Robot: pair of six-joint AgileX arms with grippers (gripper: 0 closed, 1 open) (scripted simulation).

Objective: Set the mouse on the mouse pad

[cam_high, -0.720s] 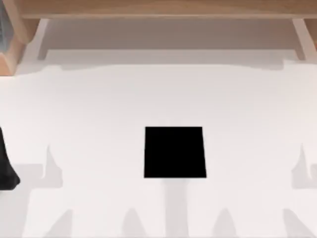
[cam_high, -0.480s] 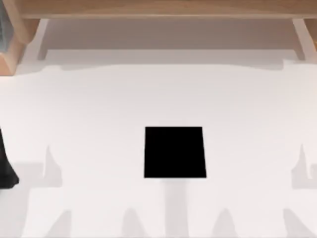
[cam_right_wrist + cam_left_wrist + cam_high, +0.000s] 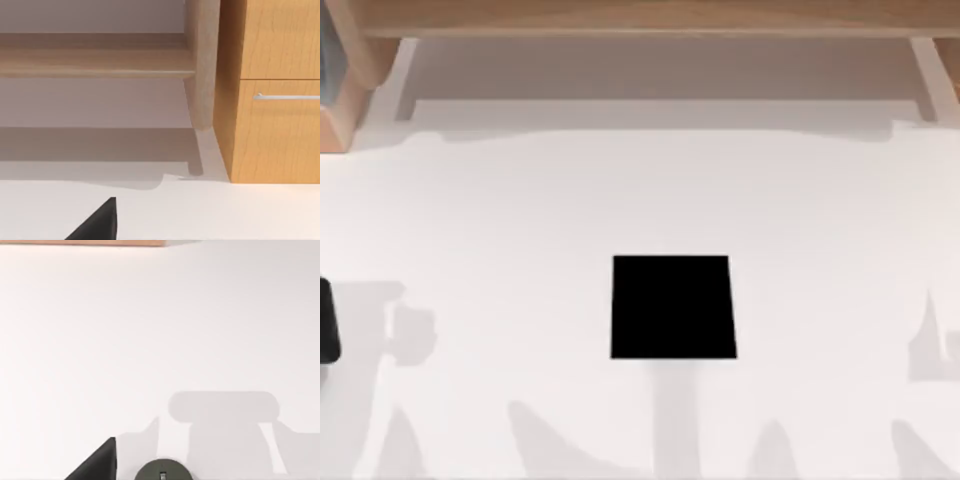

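Note:
The mouse pad [image 3: 672, 307] is a flat black square lying in the middle of the white table. The mouse [image 3: 162, 473], dark grey-olive with a scroll wheel, peeks in at the edge of the left wrist view. My left gripper [image 3: 155, 460] hovers open just over it, one black finger [image 3: 98, 463] standing apart beside it without touching. A dark part of my left arm [image 3: 326, 322] sits at the table's far left edge, well left of the pad. My right gripper [image 3: 155, 220] is parked and open, one finger [image 3: 98, 223] showing, facing the wooden furniture.
A wooden shelf [image 3: 640, 20] runs along the back of the table. In the right wrist view a wooden cabinet with a drawer handle [image 3: 285, 96] stands behind the table's edge. Bare white tabletop [image 3: 520, 230] lies between the left arm and the pad.
The dark shape of my left arm at the left edge has grown shorter and pulled further toward the edge. The arm shadows on the table's front have shifted. The pad has not moved.

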